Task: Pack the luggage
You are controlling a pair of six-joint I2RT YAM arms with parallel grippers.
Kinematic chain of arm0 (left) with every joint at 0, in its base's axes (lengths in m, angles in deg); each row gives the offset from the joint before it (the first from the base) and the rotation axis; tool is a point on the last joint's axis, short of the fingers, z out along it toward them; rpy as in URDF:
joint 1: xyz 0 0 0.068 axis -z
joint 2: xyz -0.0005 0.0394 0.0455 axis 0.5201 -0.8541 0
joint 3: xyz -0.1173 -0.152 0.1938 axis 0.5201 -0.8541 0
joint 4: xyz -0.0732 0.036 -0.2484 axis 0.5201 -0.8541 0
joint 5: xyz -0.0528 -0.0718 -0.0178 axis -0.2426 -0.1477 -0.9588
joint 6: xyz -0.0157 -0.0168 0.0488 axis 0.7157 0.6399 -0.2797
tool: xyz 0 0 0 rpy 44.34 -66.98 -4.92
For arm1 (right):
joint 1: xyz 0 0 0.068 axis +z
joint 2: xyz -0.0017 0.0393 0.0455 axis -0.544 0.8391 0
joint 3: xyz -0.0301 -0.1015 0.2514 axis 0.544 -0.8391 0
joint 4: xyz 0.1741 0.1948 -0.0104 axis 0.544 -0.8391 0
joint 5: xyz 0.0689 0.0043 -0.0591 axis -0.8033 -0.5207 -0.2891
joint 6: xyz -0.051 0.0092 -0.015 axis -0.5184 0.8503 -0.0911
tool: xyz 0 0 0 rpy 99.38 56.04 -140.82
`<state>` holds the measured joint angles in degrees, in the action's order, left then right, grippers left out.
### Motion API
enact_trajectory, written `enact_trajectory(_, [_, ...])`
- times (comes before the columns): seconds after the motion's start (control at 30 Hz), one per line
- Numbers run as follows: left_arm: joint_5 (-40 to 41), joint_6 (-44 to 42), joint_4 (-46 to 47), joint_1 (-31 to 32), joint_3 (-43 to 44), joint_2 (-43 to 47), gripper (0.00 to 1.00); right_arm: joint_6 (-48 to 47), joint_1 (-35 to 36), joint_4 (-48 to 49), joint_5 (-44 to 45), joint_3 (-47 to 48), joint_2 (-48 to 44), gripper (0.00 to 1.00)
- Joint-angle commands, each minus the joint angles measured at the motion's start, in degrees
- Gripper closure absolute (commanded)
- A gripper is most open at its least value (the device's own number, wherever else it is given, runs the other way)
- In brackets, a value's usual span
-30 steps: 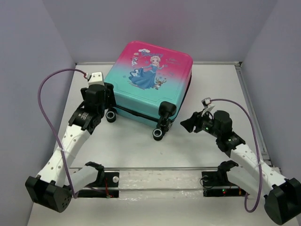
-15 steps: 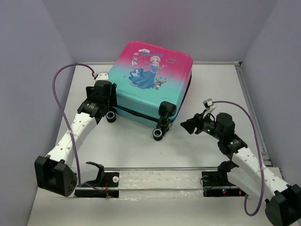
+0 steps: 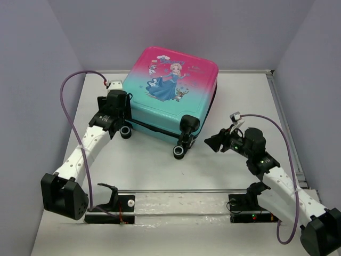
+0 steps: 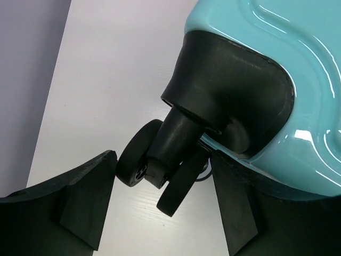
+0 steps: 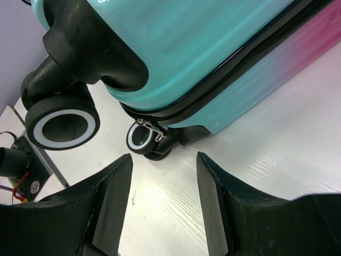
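- Teal-and-pink luggage (image 3: 169, 90) lies flat, zipped shut, at the far middle of the table (image 3: 149, 165) — wheels toward me.
- My left gripper (image 4: 160, 208) gapes, jaws either side of a corner wheel (image 4: 136, 160).
- My right gripper (image 5: 162, 205) — spread, empty — faces the near wheeled end.

The suitcase (image 3: 170, 85) is gleaming as smooth, glossy hard plastic (pale highlights are streaking its teal side). Its wheel housing (image 4: 229, 90) and wheels (image 4: 137, 160) are looking like matt black plastic. The white table (image 3: 144, 165) is showing a faint, fine grain, satin rather than shiny.
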<state>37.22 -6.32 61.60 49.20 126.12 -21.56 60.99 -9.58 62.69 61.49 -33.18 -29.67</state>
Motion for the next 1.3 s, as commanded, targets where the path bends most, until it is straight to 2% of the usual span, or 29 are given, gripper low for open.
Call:
enact_trajectory(0.0, [0.2,-0.7,4.0,-0.6,-0.9,-0.6,0.2,0.5,0.4,2.7,-1.5,0.0,0.2,0.42])
enact_trajectory(0.1, [-0.7,-0.6,5.0,-0.7,-2.3,-0.6,0.28,0.5,0.4,2.7,-1.6,0.2,0.7,0.42])
enact_trajectory(0.3, [-2.2,-0.4,5.4,-1.4,-2.3,-1.7,0.31,0.5,0.4,2.7,-1.8,0.1,0.8,0.42])
enact_trajectory(0.53, [-8.2,0.6,6.1,-3.0,-4.0,-2.3,0.39,0.6,0.4,2.9,-2.0,0.2,1.4,0.42])
enact_trajectory(0.67, [-14.1,1.9,6.2,-5.2,-5.4,-2.6,0.24,0.7,0.4,2.8,-2.4,0.2,1.5,0.41])
enact_trajectory(0.73, [-17.1,2.2,6.3,-6.3,-5.8,-2.7,0.23,0.7,0.4,2.8,-2.7,0.2,1.7,0.37])
enact_trajectory(0.9, [-23.6,2.7,8.0,-8.5,-6.6,-2.1,0.27,0.6,0.4,2.8,-2.6,0.3,2.1,0.37])
enact_trajectory(1.0, [-25.5,3.0,8.8,-9.7,-7.4,-2.1,0.26,0.7,0.4,2.8,-2.6,0.3,2.2,0.36])
enact_trajectory(1.17, [-25.1,2.8,10.2,-10.7,-6.2,-2.4,0.26,0.8,0.4,2.8,-3.1,0.2,2.4,0.36])
enact_trajectory(1.27, [-17.4,2.5,8.7,-10.7,-4.7,-2.7,0.21,0.7,0.9,2.8,-3.0,0.2,2.2,0.36])
